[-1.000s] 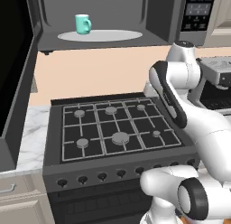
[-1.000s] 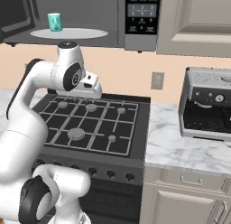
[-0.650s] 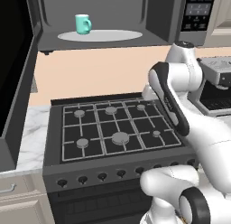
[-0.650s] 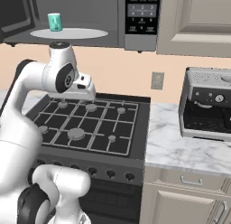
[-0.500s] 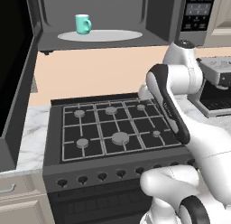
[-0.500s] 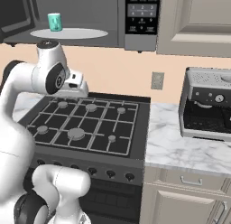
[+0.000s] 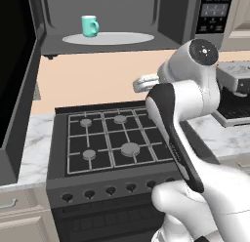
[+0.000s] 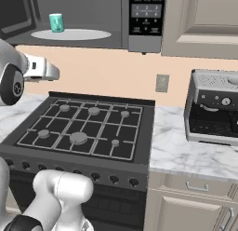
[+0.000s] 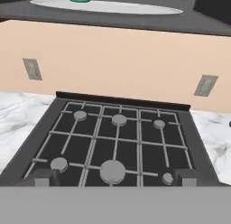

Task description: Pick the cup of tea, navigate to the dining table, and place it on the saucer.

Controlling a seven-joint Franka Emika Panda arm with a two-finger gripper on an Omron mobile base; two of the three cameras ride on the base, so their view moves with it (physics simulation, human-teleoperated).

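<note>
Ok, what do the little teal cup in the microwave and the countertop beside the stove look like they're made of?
The cup of tea: probably glazed ceramic, going by its smooth, even teal surface and moulded side handle. The countertop: looks like polished marble, white with grey veins, though it could be an imitation.

The microwave keypad (image 8: pixel 142 16) markings are too blurred to read.

Glossy teal ceramic on the cup of tea (image 7: pixel 89 26), sitting on a smooth white turntable plate (image 7: pixel 108 38). Matt grey metal grates across the stove (image 7: pixel 112 141); polished grey-veined marble counter (image 8: pixel 186 153); brushed-metal coffee machine (image 8: pixel 214 106).
</note>
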